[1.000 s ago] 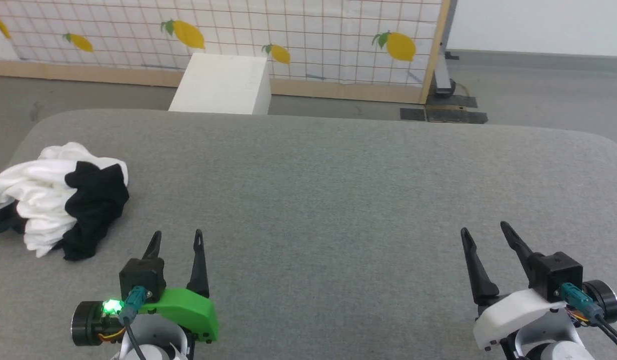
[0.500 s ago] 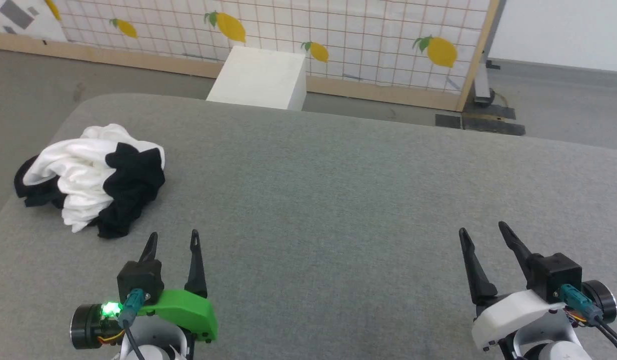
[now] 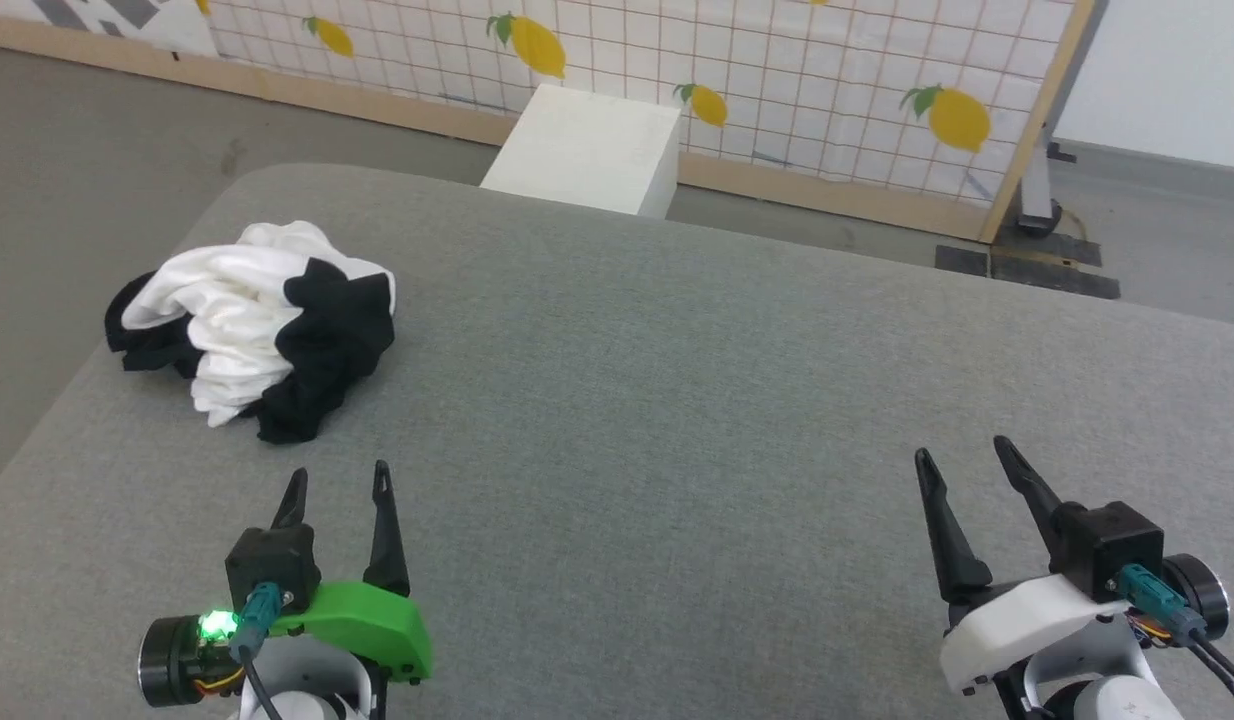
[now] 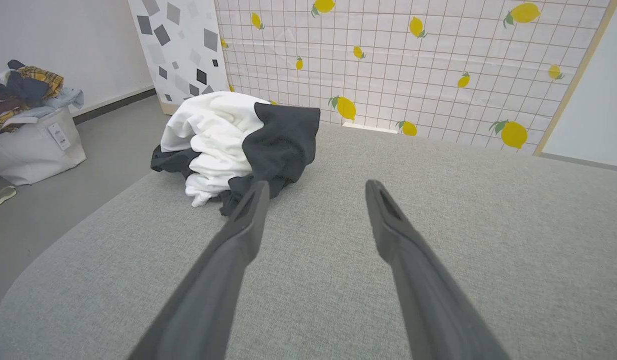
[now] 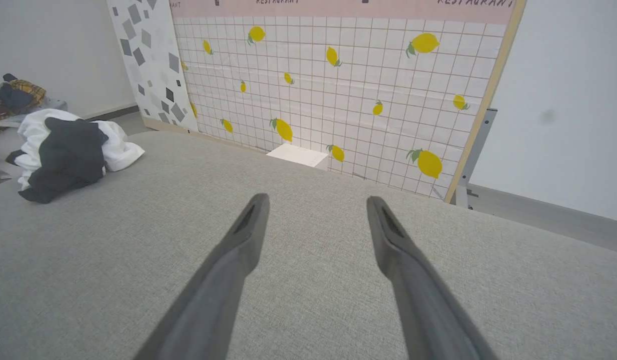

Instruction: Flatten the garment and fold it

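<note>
My left gripper (image 3: 339,467) is waiting open, right gripper (image 3: 960,446) too, as my head is turning toward the crumpled T-shirt (image 3: 239,312).

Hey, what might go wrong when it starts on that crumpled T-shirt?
The T-shirt lies bunched near the left edge of the table, so a clumsy nudge might push it onto the floor. Its black and white parts are tangled together; the open left hand may pinch several layers and fail to spread it. The right hand sits far across, a long reach.
</note>
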Available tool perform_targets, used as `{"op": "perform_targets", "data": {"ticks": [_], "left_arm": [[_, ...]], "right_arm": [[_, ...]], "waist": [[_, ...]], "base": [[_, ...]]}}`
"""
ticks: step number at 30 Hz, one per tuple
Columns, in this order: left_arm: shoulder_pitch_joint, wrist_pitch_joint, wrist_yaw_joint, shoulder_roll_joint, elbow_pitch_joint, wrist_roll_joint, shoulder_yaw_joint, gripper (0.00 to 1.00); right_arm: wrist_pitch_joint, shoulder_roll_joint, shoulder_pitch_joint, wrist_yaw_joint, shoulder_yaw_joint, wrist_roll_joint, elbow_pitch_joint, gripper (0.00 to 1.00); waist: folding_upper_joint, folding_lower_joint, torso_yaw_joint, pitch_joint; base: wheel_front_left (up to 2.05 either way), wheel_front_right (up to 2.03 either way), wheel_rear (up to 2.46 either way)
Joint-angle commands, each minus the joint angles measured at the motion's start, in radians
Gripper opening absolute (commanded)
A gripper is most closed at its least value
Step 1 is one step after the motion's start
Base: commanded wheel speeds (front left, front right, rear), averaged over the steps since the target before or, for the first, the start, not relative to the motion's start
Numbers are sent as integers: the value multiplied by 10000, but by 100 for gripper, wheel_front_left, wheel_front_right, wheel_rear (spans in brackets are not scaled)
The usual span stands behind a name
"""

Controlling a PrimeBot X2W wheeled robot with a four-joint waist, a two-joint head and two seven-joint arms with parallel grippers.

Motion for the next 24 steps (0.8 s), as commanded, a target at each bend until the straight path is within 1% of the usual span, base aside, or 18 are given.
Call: {"op": "perform_targets", "data": {"ticks": [1,24], "left_arm": [[-187,-117,80,81,70,-93,-8,100],[-289,-589,507,183,493,-485,-99,100]], "right_arm": [[-98,12,-158,-7,25,77,48,100],[-421,17,-275,-10,88,266,271,100]], "waist": [[48,0,152,6],[67,0,1392,-33]], "base": [[0,0,0],[0,0,0]]}}
